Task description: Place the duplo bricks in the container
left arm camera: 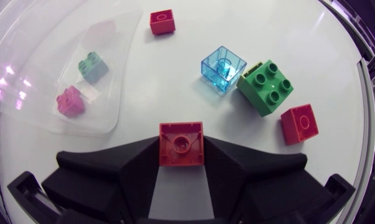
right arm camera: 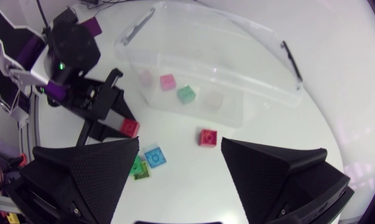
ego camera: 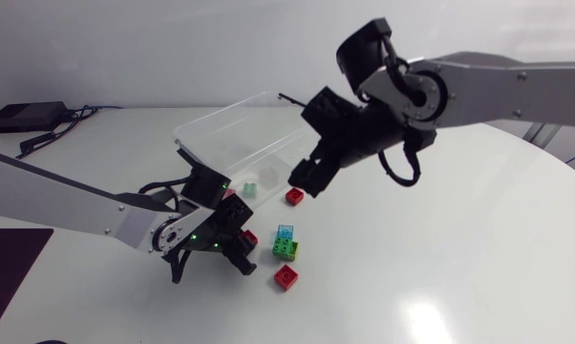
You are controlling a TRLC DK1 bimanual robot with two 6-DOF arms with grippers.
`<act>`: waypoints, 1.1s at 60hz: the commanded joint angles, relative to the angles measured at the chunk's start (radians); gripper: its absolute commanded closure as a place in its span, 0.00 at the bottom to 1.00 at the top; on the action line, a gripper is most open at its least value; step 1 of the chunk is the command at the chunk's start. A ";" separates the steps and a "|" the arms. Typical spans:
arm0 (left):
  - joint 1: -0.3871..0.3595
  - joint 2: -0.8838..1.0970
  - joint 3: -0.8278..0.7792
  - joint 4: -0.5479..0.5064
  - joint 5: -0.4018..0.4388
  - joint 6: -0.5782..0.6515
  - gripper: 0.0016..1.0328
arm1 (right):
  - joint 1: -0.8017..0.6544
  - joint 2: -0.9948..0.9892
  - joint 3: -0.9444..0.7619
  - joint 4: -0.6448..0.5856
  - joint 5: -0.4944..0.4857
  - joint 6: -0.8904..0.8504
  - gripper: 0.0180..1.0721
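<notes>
Our left gripper (ego camera: 242, 245), lower left of centre, is clamped on a red brick (left arm camera: 181, 144). Our right gripper (ego camera: 307, 178), at centre, gapes wide and empty by the clear container (ego camera: 221, 134). Loose bricks (ego camera: 287, 250) lie below centre.

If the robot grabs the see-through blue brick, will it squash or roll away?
Probably neither. The see-through blue brick looks like hard plastic with flat sides and corners, so it should stay stiff and sit still rather than roll. It looks hollow, so likely light. Its glossy walls might be slippery, though the left hand holds a similar red brick fine.
</notes>
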 commanded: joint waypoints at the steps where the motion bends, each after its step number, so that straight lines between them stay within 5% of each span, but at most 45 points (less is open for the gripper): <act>1: 0.018 -0.035 -0.039 0.008 0.013 0.010 0.71 | 0.018 -0.002 -0.088 0.019 -0.009 -0.049 0.07; 26: 0.107 -0.480 -0.039 -0.191 0.105 -0.036 0.72 | 0.116 0.105 -0.181 0.090 -0.027 -0.106 0.07; 44: 0.220 -0.497 0.065 -0.139 0.115 -0.102 0.72 | 0.170 0.202 -0.164 0.107 0.025 -0.111 0.07; 66: 0.246 -0.406 0.166 -0.074 0.115 -0.165 0.71 | 0.191 0.246 -0.137 0.110 0.103 -0.123 0.11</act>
